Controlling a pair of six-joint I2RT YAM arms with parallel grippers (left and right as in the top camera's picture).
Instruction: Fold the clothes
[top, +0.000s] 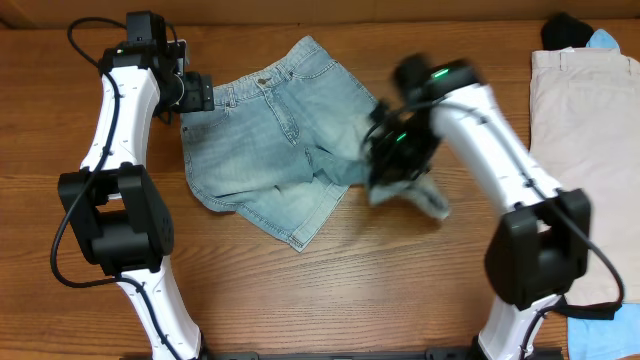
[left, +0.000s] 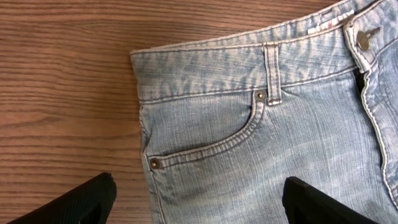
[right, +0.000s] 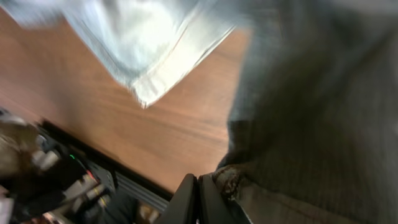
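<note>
Centrally, on the wooden table (top: 330, 290), lie the denim shorts (top: 265, 140), light blue and faded, front side up with the waistband (top: 270, 75) toward the far edge; most of the garment is spread flat, though one leg is drawn up off the wood at the side nearer the right arm. The left gripper (top: 195, 95) hangs over the waistband's outer corner with its jaws spread wide and nothing between them. In the left wrist view its two dark fingers (left: 87, 199) show at the bottom corners, well apart, and between them lie the curved front pocket (left: 205, 149) with its rivets, a belt loop (left: 272, 62) and the metal button (left: 362, 38) at the fly; bare wood shows beside the waistband corner. The right gripper (top: 385, 165), blurred in the overhead view, is clenched on the raised leg, and a flap of denim (top: 425, 198) droops below it toward the table. In the right wrist view its fingers (right: 199, 199) are pressed together with bunched cloth just beside them, shadowed fabric fills the right half, and a pale stitched hem (right: 146, 93) lies flat on the wood. Well apart, by the table's right edge, lies a beige garment (top: 580, 130), with a black item (top: 562, 30) and a bit of light-blue cloth (top: 603, 40) at its far end.
</note>
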